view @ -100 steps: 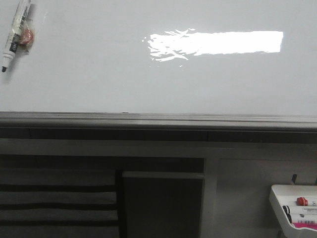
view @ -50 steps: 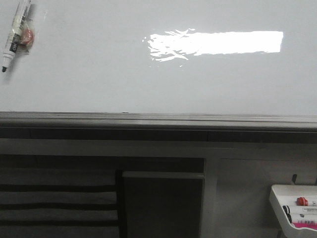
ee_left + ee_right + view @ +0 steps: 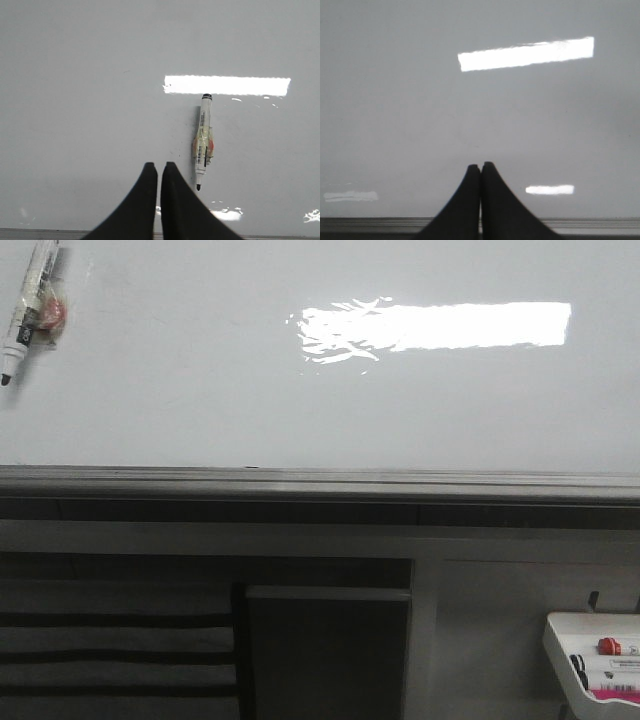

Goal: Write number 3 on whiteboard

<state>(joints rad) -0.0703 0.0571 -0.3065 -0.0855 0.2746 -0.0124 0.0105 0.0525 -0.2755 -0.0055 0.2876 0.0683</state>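
Note:
The whiteboard [image 3: 200, 390] is glossy white with a grey rim along its lower edge and a bright rectangular glare. I see no strokes of the number 3 on it in any view. A black-tipped marker [image 3: 24, 315] with tape and an orange patch round its body lies against the board at the top left, tip down. In the left wrist view my left gripper [image 3: 160, 165] is shut and empty, with the marker [image 3: 202, 145] close beside its fingertips, apart from them. My right gripper [image 3: 480, 165] is shut and empty over the bare board [image 3: 395, 100]. Neither gripper shows in the front view.
The board's grey rim [image 3: 320, 482] runs across the front view. Below it stands a dark cabinet with an open panel [image 3: 325, 650]. A small white tray [image 3: 560, 635] at the bottom right holds several markers [image 3: 615, 646].
In the front view the marker at the top left shows very slightly further left. Nothing else differs.

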